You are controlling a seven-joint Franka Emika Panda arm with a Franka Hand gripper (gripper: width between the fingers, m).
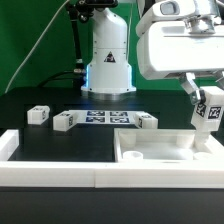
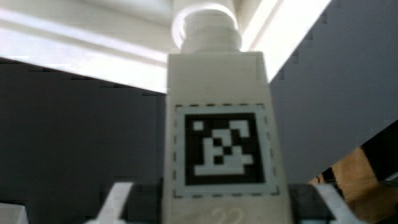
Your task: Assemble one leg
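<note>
The two-finger gripper [image 1: 205, 100] hangs from the bulky white wrist housing [image 1: 180, 40] and pinches the small white plastic stubby leg [image 1: 210, 110], one grey finger [image 2: 118, 203] on each side of it. In the wrist view the leg [image 2: 221, 130] stands straight out from between the fingers, its black-and-white square tag facing the camera and its narrower rounded end farthest from the gripper. In the exterior view the held leg is slightly tilted, with its tag in sight. Directly beneath the gripper lies the big flat white square tabletop piece [image 1: 160, 150] with recessed holes. The leg's lower end is over the near right corner of the piece, and whether the two touch cannot be told. Well away from the gripper, toward the exterior view's left, three more small white tagged legs lie on the black table [image 1: 40, 140]. One leg [image 1: 146, 122] is nearest the gripper, a second [image 1: 66, 121] lies farther off, and a third [image 1: 38, 114] is the farthest. Between the nearest and the second lies the thin flat white marker board [image 1: 105, 118]. Behind it, farther from the gripper, stands the arm's white base [image 1: 108, 60] against a green backdrop. A low white wall [image 1: 50, 172] runs along the front of the table, below and to the side of the gripper.
</note>
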